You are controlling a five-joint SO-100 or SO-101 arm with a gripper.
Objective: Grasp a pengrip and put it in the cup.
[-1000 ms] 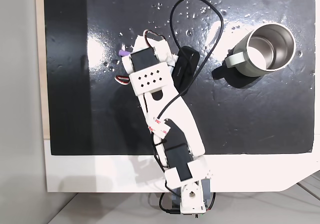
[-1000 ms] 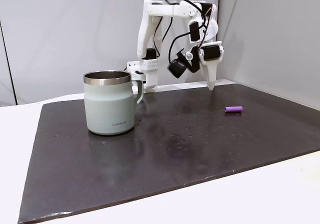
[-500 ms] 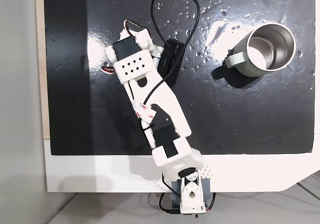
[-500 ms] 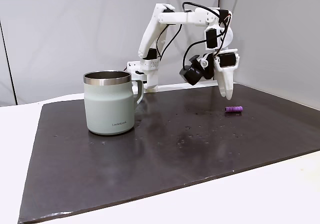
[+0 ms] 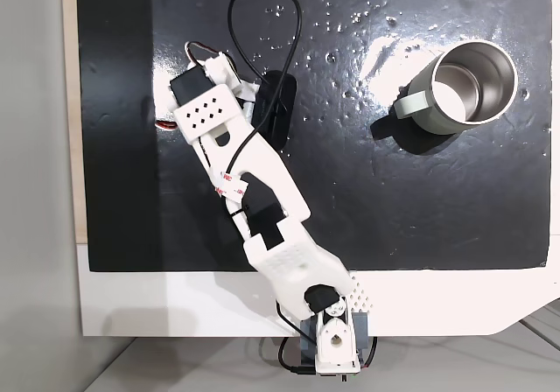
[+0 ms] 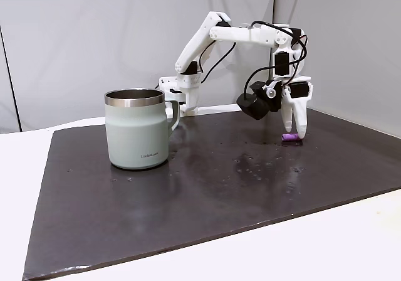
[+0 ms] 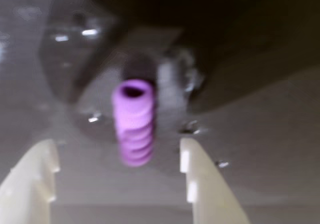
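Observation:
The purple ribbed pengrip [image 7: 133, 121] lies on the black mat, seen end-on in the wrist view between my two pale fingers [image 7: 205, 184]. My gripper [image 7: 116, 145] is open and straddles it without touching. In the fixed side view the gripper [image 6: 295, 134] points down at the mat with the pengrip [image 6: 287, 137] showing at its tips. From above, the gripper [image 5: 210, 90] covers the pengrip. The cup [image 5: 464, 86] stands upright at the far right, steel inside, handle to its left; the side view shows the cup [image 6: 138, 130] well to the left of the gripper.
A black mat [image 5: 394, 199] covers most of the white table [image 5: 455, 304]. My arm reaches diagonally from its base [image 5: 332, 348] at the bottom edge. The black wrist camera [image 6: 254, 105] and a looping cable [image 5: 254, 7] hang beside the gripper. Grey walls stand behind.
My arm swung left in the view from above and stretched outward. The gripper dropped from above the mat down to the pengrip, which now sits between the open fingers.

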